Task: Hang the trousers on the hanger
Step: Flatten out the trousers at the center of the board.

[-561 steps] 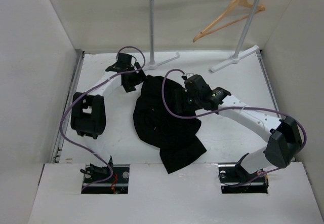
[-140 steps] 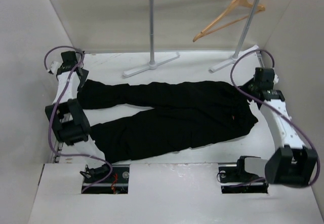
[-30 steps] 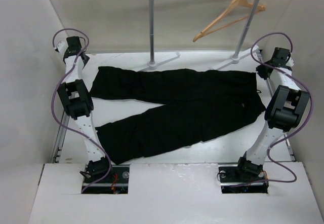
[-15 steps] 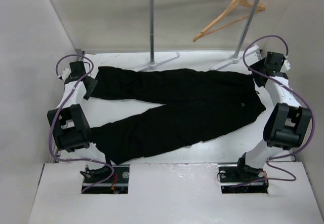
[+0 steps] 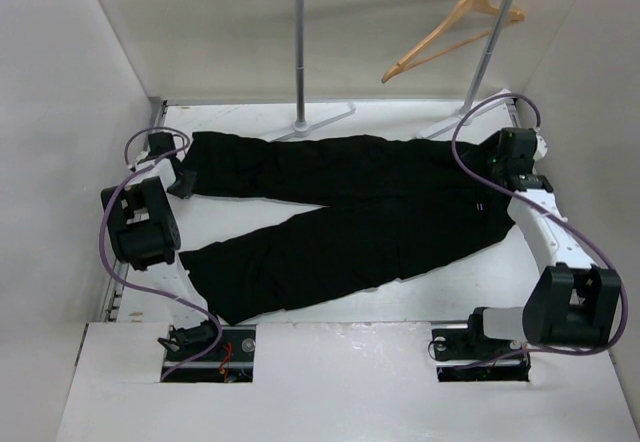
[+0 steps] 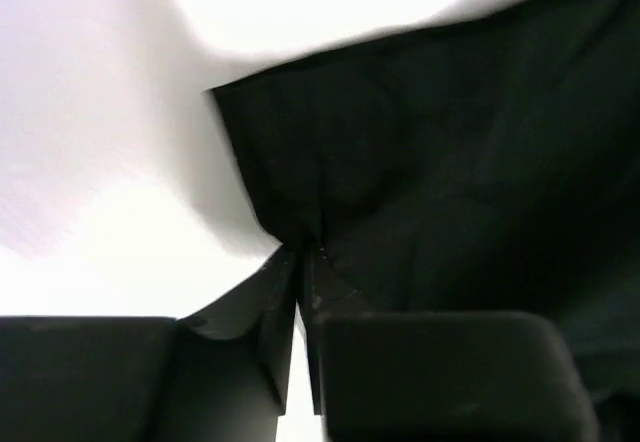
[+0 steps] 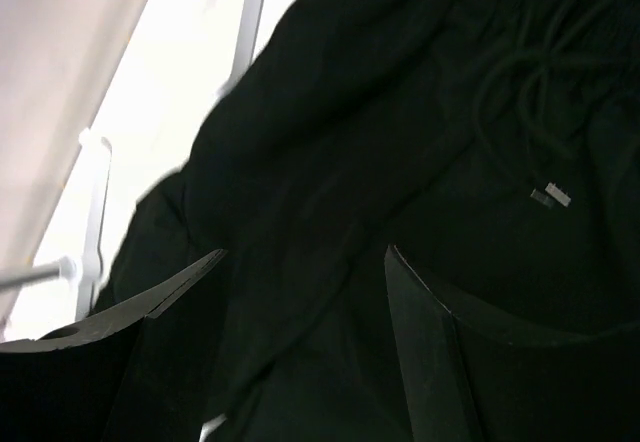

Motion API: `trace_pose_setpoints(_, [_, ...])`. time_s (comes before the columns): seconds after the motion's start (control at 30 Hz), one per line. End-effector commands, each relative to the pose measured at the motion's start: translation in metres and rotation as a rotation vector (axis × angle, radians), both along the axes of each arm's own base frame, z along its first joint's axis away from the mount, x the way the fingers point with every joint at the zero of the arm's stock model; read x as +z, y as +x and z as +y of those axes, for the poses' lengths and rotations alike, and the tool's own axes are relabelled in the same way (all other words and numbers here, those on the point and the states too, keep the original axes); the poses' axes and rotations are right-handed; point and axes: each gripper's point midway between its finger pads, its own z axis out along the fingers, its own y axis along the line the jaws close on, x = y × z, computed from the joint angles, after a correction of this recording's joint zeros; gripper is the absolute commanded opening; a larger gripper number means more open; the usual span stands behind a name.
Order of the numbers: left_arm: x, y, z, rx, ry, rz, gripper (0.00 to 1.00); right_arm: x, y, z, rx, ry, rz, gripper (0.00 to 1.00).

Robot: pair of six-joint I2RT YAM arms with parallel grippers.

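Observation:
The black trousers (image 5: 350, 212) lie spread flat on the white table, waist at the right and both legs running left. My left gripper (image 5: 179, 178) is at the far leg's cuff. In the left wrist view its fingers are shut (image 6: 300, 254) and pinch the cuff's edge (image 6: 280, 212). My right gripper (image 5: 497, 172) hovers over the waistband with its jaws open (image 7: 303, 254), nothing between them but the cloth and drawstring (image 7: 520, 92) below. The tan wooden hanger (image 5: 450, 30) hangs tilted on the rail at the back right.
The grey rail stand (image 5: 300, 52) has its feet on the table's far edge, just behind the trousers. White walls close in at left, right and back. A strip of bare table (image 5: 440, 282) lies in front of the trousers.
The left gripper has come down to the far leg's cuff and shut on it. The right gripper has swung in from the far right corner to above the waistband, jaws open.

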Motion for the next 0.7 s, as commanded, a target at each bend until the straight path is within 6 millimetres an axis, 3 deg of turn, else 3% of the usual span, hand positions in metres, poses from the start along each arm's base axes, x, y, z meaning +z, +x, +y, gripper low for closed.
trace_pose_setpoints(0.0, [0.005, -0.023, 0.024, 0.111, 0.036, 0.028, 0.02, 0.014, -0.009, 0.028, 0.082, -0.005, -0.060, 0.68])
trace_pose_setpoints(0.1, [0.023, -0.047, 0.031, 0.153, 0.078, 0.043, 0.03, 0.003, -0.023, 0.048, 0.130, -0.006, -0.034, 0.68])
trace_pose_setpoints(0.13, [0.031, -0.052, 0.033, 0.163, 0.097, 0.037, 0.09, -0.001, -0.026, 0.055, 0.148, -0.005, -0.025, 0.68])
trace_pose_setpoints(0.2, [0.047, -0.056, 0.034, 0.161, 0.127, 0.015, 0.33, -0.007, -0.030, 0.069, 0.190, -0.004, -0.008, 0.70])
trace_pose_setpoints(0.27, [0.063, -0.061, 0.031, 0.148, 0.135, -0.017, 0.49, -0.008, -0.033, 0.083, 0.235, -0.002, -0.005, 0.72])
trace_pose_setpoints(0.4, [0.089, -0.091, 0.018, 0.130, 0.157, -0.036, 0.53, -0.003, -0.043, 0.129, 0.395, -0.025, -0.010, 0.71])
trace_pose_setpoints(0.47, [0.091, -0.121, 0.003, 0.107, 0.144, -0.005, 0.53, -0.003, -0.055, 0.154, 0.484, -0.049, -0.004, 0.62])
trace_pose_setpoints(0.53, [0.085, -0.161, -0.012, 0.077, 0.140, 0.076, 0.53, -0.009, -0.069, 0.175, 0.555, -0.050, 0.007, 0.33])
trace_pose_setpoints(0.57, [0.079, -0.182, -0.020, 0.067, 0.132, 0.121, 0.54, -0.011, -0.076, 0.186, 0.590, -0.046, 0.011, 0.24])
trace_pose_setpoints(0.67, [0.061, -0.236, -0.038, 0.044, 0.103, 0.247, 0.55, -0.019, -0.094, 0.213, 0.694, -0.048, 0.029, 0.21])
